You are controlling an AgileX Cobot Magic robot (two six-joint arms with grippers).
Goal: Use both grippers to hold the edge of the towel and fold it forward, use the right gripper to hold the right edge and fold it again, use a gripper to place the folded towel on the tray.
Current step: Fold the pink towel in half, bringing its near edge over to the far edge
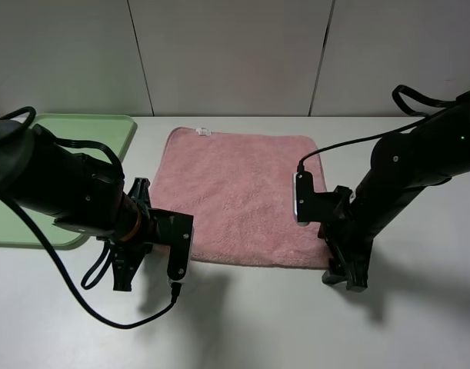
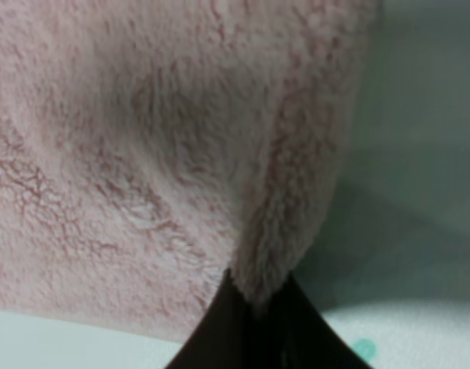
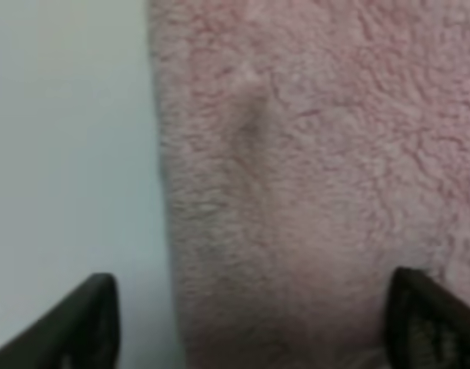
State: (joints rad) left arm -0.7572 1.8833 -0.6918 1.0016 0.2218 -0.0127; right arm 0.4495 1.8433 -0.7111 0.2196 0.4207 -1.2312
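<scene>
The pink towel [image 1: 235, 192] lies spread flat on the white table, its white label [image 1: 205, 131] on the far hem. My left gripper [image 1: 135, 265], on the arm with the orange ring, is down at the towel's near left corner. In the left wrist view the gripper [image 2: 254, 307] is shut on a pinched-up fold of the towel [image 2: 142, 154]. My right gripper [image 1: 346, 278] stands at the near right corner. In the right wrist view the gripper [image 3: 250, 323] is open, its fingers wide apart astride the towel [image 3: 335, 154] edge. The light-green tray [image 1: 81, 127] sits at the far left.
A grey wall runs behind the table. Black cables hang from both arms, one looping onto the table [image 1: 104, 307] near the front left. The left arm partly covers the tray's near side.
</scene>
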